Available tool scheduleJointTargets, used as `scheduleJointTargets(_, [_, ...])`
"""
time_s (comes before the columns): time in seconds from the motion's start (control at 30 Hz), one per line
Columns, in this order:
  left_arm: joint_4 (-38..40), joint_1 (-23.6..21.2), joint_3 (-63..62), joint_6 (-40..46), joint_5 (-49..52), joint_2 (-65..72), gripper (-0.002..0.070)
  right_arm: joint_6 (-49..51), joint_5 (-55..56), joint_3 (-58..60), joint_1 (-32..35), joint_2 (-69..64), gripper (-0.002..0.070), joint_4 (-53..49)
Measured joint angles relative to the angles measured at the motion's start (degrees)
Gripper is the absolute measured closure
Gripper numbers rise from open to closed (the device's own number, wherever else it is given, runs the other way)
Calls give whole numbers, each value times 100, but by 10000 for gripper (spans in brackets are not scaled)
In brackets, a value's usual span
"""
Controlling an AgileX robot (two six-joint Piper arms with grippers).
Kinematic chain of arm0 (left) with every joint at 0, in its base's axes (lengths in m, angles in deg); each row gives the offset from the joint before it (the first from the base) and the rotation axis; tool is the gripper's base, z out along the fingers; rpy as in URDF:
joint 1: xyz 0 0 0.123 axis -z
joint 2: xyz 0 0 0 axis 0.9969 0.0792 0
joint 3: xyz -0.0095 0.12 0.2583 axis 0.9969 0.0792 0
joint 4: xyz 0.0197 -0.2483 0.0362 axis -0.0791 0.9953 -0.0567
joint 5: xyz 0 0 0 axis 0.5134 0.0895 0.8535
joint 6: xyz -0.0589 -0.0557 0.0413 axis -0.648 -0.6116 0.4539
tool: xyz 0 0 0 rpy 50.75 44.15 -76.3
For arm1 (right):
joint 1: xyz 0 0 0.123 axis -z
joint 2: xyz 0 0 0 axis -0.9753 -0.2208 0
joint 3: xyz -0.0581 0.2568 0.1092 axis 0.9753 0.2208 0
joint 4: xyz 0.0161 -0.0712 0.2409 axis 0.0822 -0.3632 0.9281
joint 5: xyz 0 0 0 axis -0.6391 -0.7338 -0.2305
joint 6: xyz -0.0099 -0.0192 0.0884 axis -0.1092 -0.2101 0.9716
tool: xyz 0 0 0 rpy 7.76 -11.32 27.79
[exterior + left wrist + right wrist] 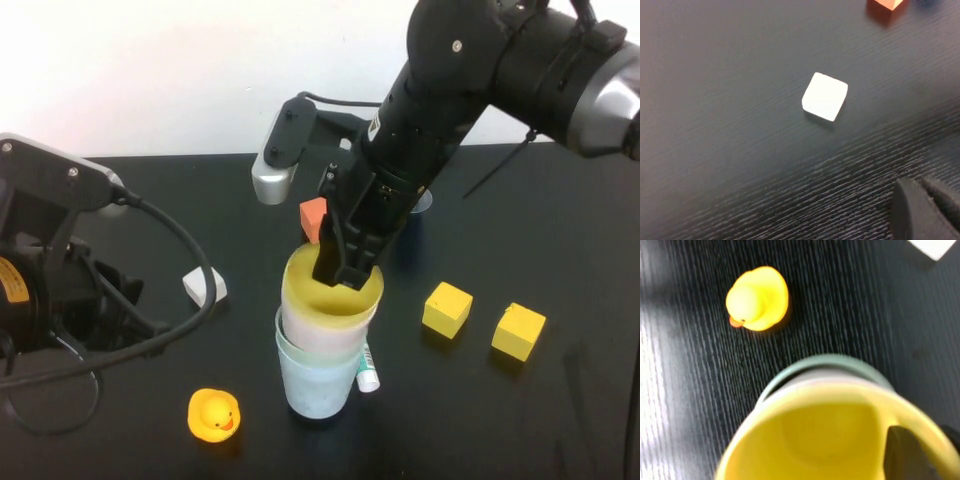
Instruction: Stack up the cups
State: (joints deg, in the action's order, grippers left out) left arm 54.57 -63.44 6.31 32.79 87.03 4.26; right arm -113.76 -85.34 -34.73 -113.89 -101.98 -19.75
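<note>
- While the right gripper (345, 262) hangs over the mouth of the yellow cup (331, 297), one finger inside the rim and one outside at about 1 o'clock on it, the step in hand looks like the release of the top cup; the gap between the fingers is narrow and I cannot tell whether they still pinch the wall.
- The yellow cup sits nested in the pink cup (312, 333), which sits in the pale green cup (290, 345) and the light blue cup (318, 385): one stack at the table's centre, so the stacking seems nearly done.
- Next move, as I judge it: widen the fingers only partway, then move back and down to the orange block beside the stack.
- The left gripper (927, 210) is parked at 9 o'clock on the table, fingers closed on nothing.
- Only the high view shows the stack's full height, with the two yellow blocks (447, 308) at 3 o'clock of it (and a small tube (367, 368) against its base).
- The right wrist view shows the yellow cup's bare inside and the rubber duck (758, 299) beyond.
- The left wrist view shows the white cube (825, 96) plainly, clear of the stack.
</note>
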Motion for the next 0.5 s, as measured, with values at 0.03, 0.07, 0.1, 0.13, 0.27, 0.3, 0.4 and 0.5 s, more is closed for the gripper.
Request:
scheduleJointTargets(0.03, [12,0,0,0,0,0,675,9,0,0,0,0,530,0])
scheduleJointTargets(0.07, [12,0,0,0,0,0,675,11,0,0,0,0,501,12])
scheduleJointTargets(0.1, [12,0,0,0,0,0,675,20,0,0,0,0,477,12])
scheduleJointTargets(0.13, [12,0,0,0,0,0,675,20,0,0,0,0,461,20])
scheduleJointTargets(0.27, [12,0,0,0,0,0,675,107,0,-10,0,0,436,134])
scheduleJointTargets(0.3, [12,0,0,0,0,0,675,117,0,-54,0,10,434,148])
scheduleJointTargets(0.4, [20,0,0,-9,0,-11,675,131,0,-265,0,132,435,148])
scheduleJointTargets(0.5, [205,0,21,128,-125,-150,675,131,0,-580,0,414,445,15])
